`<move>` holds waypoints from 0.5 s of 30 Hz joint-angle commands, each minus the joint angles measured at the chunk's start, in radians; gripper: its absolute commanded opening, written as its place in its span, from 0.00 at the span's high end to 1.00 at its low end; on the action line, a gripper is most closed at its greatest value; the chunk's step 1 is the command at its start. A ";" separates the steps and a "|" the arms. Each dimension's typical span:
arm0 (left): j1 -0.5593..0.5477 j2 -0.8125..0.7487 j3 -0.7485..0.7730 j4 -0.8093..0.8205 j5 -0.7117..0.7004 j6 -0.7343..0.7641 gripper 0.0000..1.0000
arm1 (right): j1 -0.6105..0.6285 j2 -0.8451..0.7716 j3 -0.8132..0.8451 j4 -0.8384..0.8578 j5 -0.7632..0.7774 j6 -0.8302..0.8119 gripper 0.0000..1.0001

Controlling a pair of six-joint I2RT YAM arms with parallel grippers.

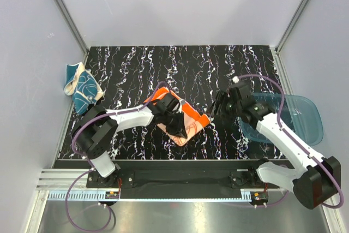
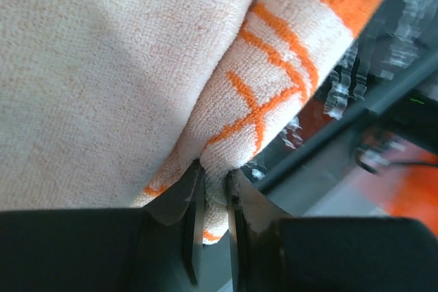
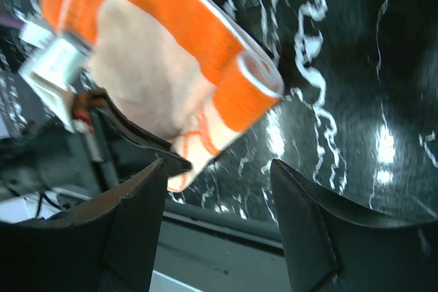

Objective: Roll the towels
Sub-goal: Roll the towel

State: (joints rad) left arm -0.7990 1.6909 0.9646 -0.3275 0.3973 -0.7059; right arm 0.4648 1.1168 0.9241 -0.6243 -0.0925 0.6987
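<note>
Starts first roll: pinches orange towel (image 1: 197,119) corner mid-frame with left claw (image 2: 213,176), right claw (image 3: 217,165) wide, empty. Probably needs curling it over next.

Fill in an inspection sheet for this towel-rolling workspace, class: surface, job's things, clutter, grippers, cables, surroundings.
Surface: black table with white veining; no spills seen.
Job's things: orange towel mid-table, partly folded; teal towel bunched at the far left edge.
Clutter: blue tray at the right, partly behind the right arm.
Grippers: left gripper shut on the orange towel's corner; right gripper open, holding nothing, beside that towel.
Cables: purple cable looping along each arm.
Surroundings: pale walls on three sides; metal rail at the near edge.
</note>
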 commanded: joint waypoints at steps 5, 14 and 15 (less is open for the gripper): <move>0.092 -0.019 -0.135 0.321 0.388 -0.267 0.94 | 0.057 -0.046 -0.143 0.101 -0.052 0.114 0.32; 0.126 0.039 -0.221 0.493 0.471 -0.372 0.94 | 0.139 0.115 -0.246 0.352 -0.081 0.202 0.32; 0.126 0.041 -0.222 0.493 0.469 -0.371 0.94 | 0.146 0.133 -0.245 0.369 -0.081 0.208 0.32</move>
State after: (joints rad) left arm -0.6792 1.7206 0.7517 0.0784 0.7883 -1.0317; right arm 0.5838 1.2083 0.6838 -0.3962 -0.1535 0.8570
